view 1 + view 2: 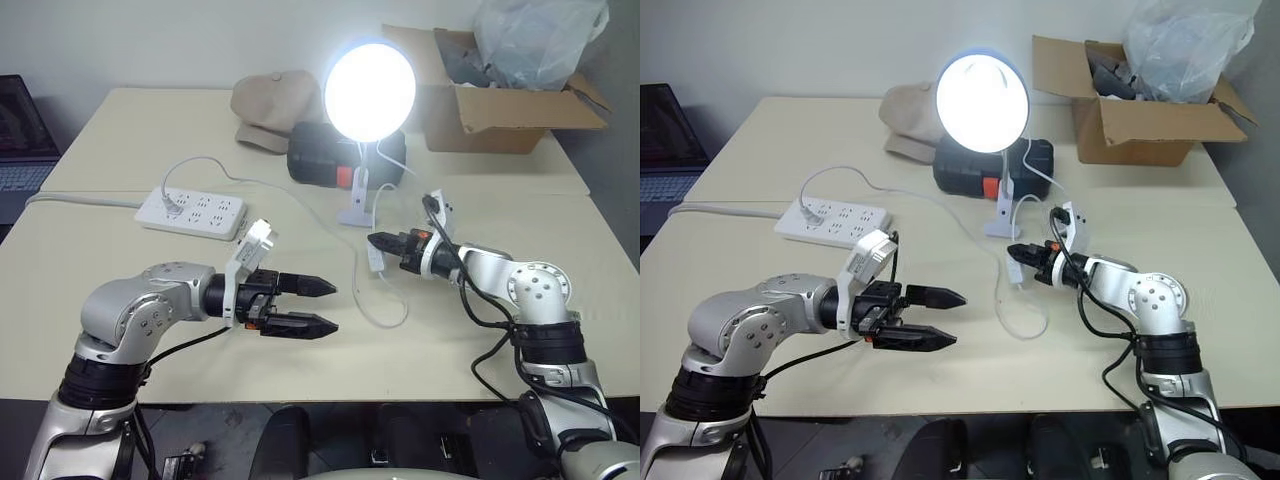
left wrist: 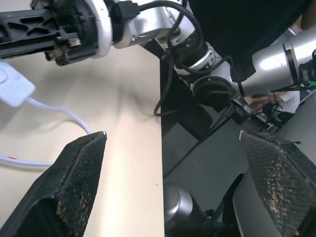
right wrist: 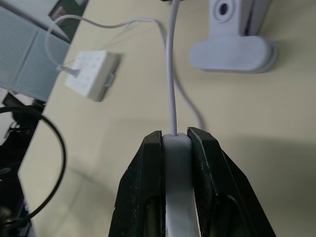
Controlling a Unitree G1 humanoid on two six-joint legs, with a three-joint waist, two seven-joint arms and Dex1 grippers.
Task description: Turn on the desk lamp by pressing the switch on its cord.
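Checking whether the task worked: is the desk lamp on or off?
On. The desk lamp glows bright white, while the right gripper is shut on the switch.

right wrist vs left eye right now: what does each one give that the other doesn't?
Right wrist only: the switch sits clamped between the right gripper fingers, with the cord leaving its end.
Left eye only: the desk lamp is lit, the left gripper is open and empty above the table, and a cardboard box stands at the back.
Both: the lamp's clamp base and the power strip.
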